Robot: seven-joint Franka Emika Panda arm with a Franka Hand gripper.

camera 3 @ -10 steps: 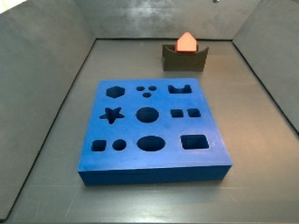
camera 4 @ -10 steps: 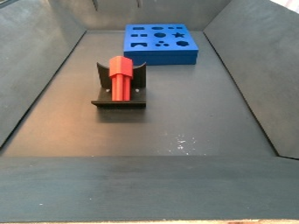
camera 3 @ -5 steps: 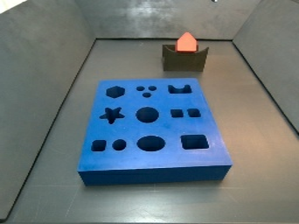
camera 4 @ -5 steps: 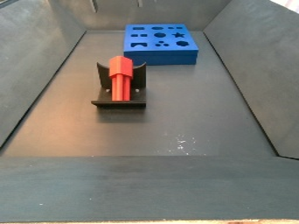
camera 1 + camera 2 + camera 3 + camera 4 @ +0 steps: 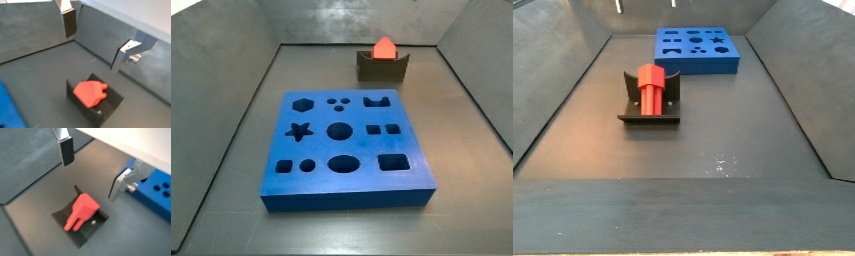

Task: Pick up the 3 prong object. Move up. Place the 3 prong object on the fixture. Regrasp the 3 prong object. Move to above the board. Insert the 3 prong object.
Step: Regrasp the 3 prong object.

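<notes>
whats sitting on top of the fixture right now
The 3 prong object lies in the fixture notch. The gripper hangs open above it, holding nothing. The piece covers the notch surface beneath it.

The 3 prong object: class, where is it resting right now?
The 3 prong object rests in the fixture, apart from the board. In both wrist views the gripper is above it, jaws open and empty.

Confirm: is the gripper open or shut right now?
Open. In both wrist views the gripper hangs above the 3 prong object, fingers wide apart, holding nothing; the piece lies on the fixture.
</notes>
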